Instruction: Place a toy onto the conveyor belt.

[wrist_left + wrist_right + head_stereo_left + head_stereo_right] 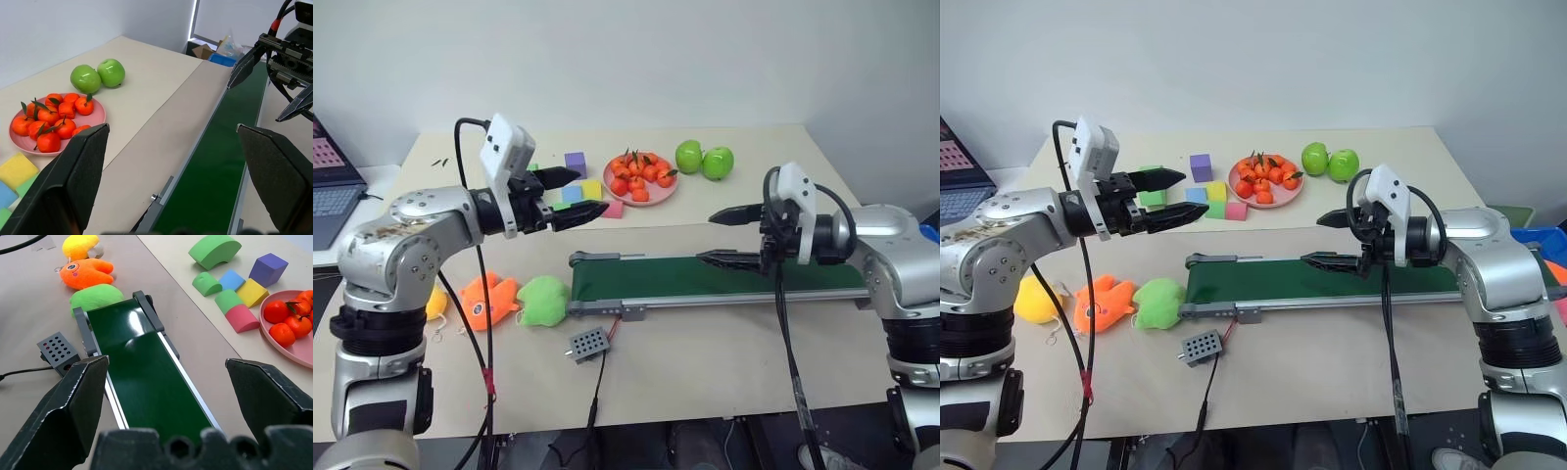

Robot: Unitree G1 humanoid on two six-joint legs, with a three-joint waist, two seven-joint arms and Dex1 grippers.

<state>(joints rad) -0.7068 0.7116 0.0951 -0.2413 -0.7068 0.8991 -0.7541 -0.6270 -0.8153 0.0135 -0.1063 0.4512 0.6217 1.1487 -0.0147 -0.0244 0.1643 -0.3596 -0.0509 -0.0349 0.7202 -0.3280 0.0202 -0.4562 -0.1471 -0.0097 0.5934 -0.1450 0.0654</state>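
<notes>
The yellow toy lies on the table at the near left, beside an orange plush. The conveyor belt, dark green in a grey frame, runs across the table's middle. My left gripper hovers open and empty above the table, over the belt's left end. My right gripper is open and empty too, hanging just above the belt's middle and pointing left. The right wrist view looks along the belt to the toy beyond its far end.
An orange fish plush and a green plush lie by the belt's left end. A wired grey box sits in front. Foam blocks, a pink plate of tangerines and two green apples stand behind. A laptop is far left.
</notes>
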